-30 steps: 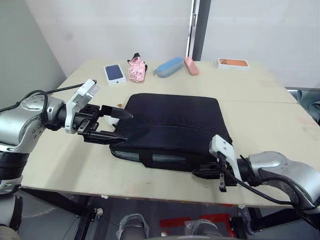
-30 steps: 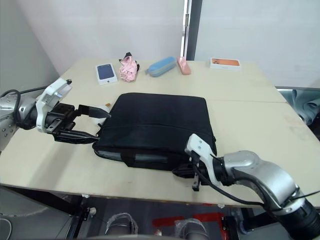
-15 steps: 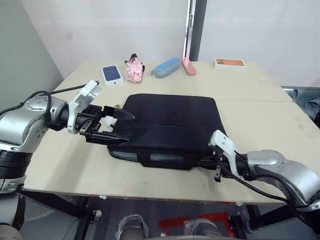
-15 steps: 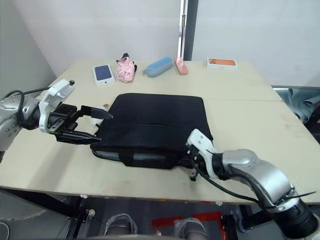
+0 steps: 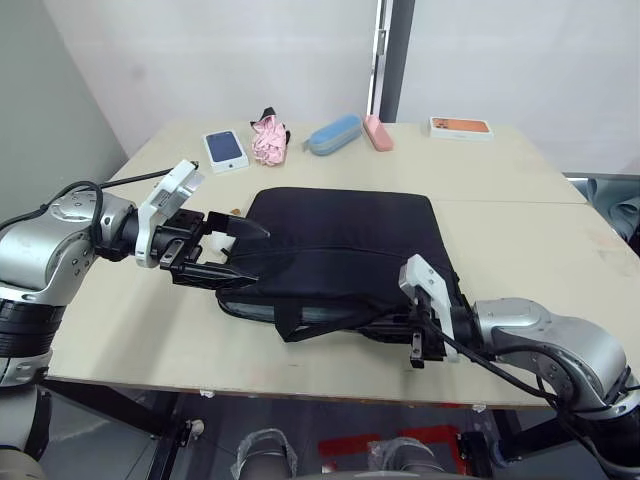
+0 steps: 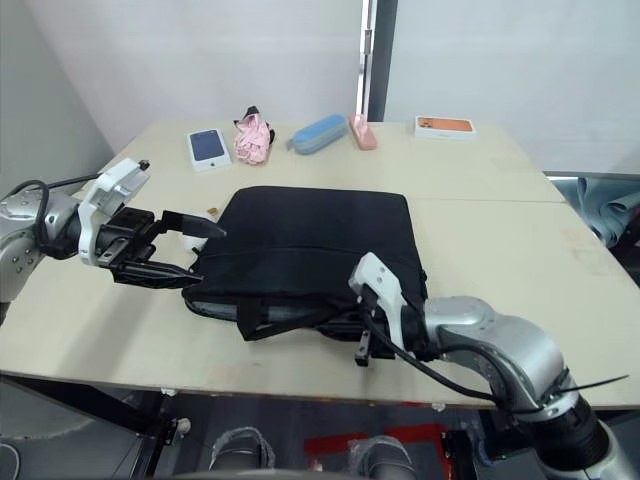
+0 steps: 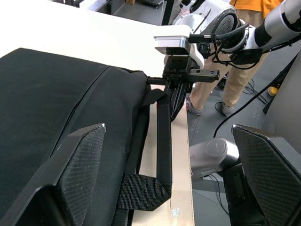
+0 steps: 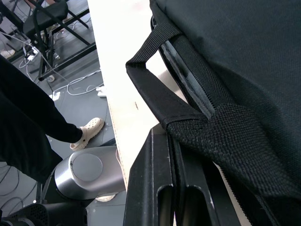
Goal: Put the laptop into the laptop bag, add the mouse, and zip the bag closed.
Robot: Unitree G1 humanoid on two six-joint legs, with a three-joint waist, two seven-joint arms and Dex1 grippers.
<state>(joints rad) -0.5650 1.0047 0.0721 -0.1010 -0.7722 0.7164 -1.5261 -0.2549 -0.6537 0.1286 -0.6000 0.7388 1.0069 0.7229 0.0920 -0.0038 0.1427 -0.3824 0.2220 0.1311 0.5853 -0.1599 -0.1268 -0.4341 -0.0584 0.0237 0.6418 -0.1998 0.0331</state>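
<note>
The black laptop bag lies flat mid-table. A grey strip of the laptop shows inside its unzipped front mouth. My left gripper is open, its fingers straddling the bag's left corner. My right gripper is at the bag's front edge, near the table edge, shut on the zipper pull. A strap handle lies over its fingers. The mouse is out of view.
A puffy white object sits behind the left gripper. Along the far edge lie a blue-topped white box, a pink bundle, a blue case, a pink case and an orange box. A person stands beyond the table front.
My right gripper has slid left along the bag's front edge. The front strap handle now loops out toward the table edge. The left gripper stays put.
</note>
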